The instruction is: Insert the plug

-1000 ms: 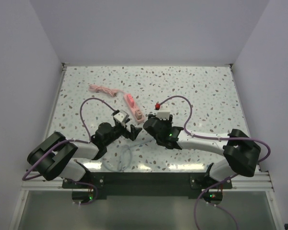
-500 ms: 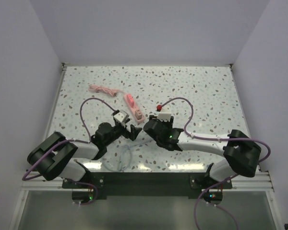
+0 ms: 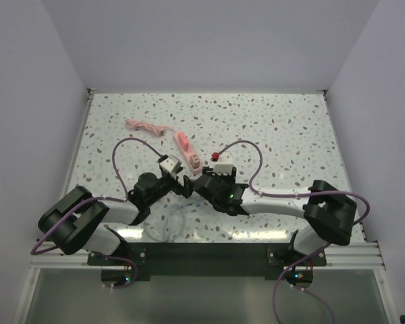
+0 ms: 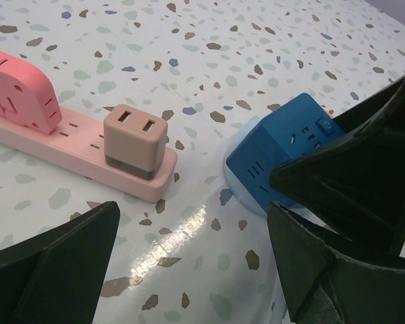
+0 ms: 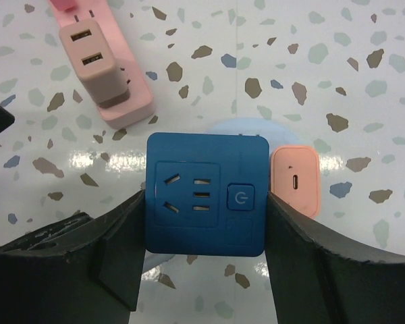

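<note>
Speckled tabletop (image 3: 283, 128) holds the blue plug (image 5: 206, 202) near the pink strip (image 4: 74, 152), R gripper (image 5: 206, 236) pinching its flat sides (looks rigid, light, prob. slick plastic, so grip mid-body, square), L gripper (image 4: 192, 223) spread wide w/ nothing in it.

Bench (image 5: 364, 40): power strip (image 5: 129, 94), adapter (image 5: 94, 64) on its end; socket cube (image 5: 206, 192) near that end, inside right tool (image 5: 206, 223); small charger (image 5: 294, 177) just beside cube.

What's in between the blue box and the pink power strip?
Nothing, just bare speckled table. The left wrist view shows the gap between the blue box and the end of the pink power strip, where a tan charger is plugged in.
</note>
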